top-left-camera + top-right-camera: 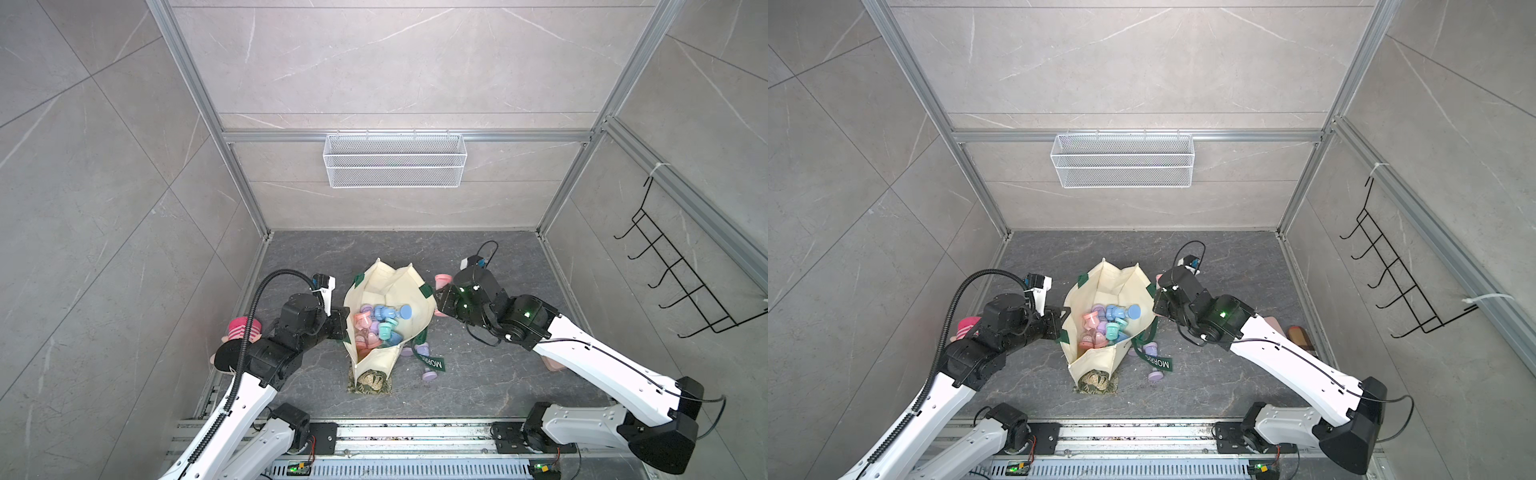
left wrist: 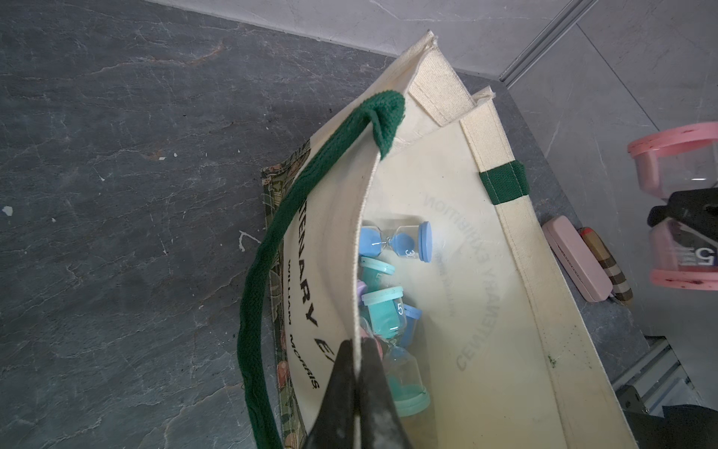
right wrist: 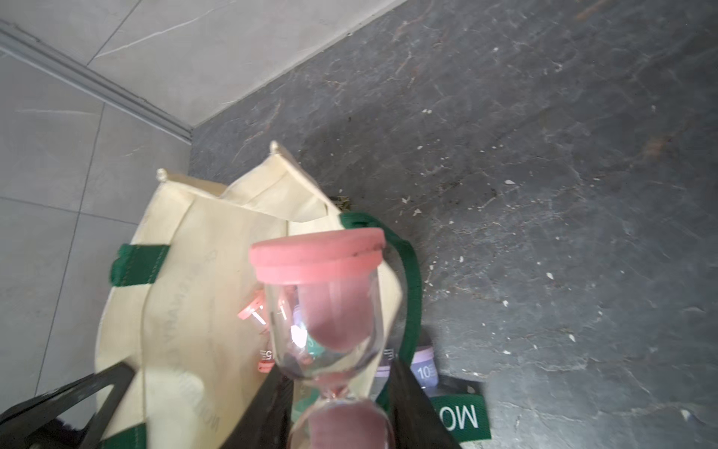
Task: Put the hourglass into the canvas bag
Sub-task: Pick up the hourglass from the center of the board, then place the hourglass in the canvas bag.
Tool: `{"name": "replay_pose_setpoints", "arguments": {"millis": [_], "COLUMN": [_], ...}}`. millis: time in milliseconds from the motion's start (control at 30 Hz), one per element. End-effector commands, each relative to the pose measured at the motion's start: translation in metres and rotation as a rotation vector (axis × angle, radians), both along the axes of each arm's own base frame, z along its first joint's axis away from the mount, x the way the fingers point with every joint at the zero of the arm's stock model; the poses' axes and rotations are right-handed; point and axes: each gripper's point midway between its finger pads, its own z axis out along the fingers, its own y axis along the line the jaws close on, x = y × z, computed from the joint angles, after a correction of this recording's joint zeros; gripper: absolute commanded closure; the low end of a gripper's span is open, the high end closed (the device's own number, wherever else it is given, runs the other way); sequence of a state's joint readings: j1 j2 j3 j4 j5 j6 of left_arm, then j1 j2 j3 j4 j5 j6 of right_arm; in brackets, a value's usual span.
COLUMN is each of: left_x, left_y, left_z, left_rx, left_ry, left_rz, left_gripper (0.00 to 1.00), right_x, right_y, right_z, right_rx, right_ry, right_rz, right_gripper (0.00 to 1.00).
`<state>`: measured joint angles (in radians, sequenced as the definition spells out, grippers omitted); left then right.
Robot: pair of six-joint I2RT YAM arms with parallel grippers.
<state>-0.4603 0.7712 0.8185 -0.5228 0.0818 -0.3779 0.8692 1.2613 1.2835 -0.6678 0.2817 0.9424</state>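
The cream canvas bag (image 1: 374, 282) stands open on the dark floor, with several pastel hourglasses (image 1: 390, 311) lying inside. My left gripper (image 2: 356, 373) is shut on the bag's near rim, pinching the cloth edge between its jaws. At the bag's opposite side, my right gripper (image 3: 338, 388) is shut on the neck of a pink hourglass (image 3: 322, 299) with its pink cap (image 1: 441, 280) just outside the rim. The green strap lettered "MORRIS" (image 1: 435, 364) hangs to the floor.
Two purple hourglasses (image 1: 429, 376) lie on the floor by the strap. A patterned cloth (image 1: 370, 382) sits under the bag. A pink case (image 2: 575, 260) lies near the right wall. A white wire basket (image 1: 395, 160) and a black hook rack (image 1: 681, 274) hang on the walls.
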Motion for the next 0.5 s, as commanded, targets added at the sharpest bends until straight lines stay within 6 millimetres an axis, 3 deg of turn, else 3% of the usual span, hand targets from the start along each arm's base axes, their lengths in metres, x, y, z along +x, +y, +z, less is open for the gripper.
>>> {"name": "replay_pose_setpoints", "arguments": {"millis": [0,200,467], "left_x": [0.007,0.008,0.008], "left_y": [-0.006,-0.006,-0.007], "left_z": [0.032,0.032,0.031], "left_rx": [-0.054,-0.053,-0.053], "left_ry": [-0.117,-0.115,-0.111], "left_rz": [-0.016,-0.014,-0.019], "left_gripper": [1.00,1.00,1.00], "right_x": [0.007,0.005,0.004], "right_y": [0.018,0.047,0.066], "right_z": [0.026,0.049,0.058], "right_rx": [-0.008,-0.001,0.012], "right_ry": [-0.084,-0.129,-0.149], "right_rz": [0.027,0.084,0.121], "right_gripper": [0.90,0.91,0.91]}}
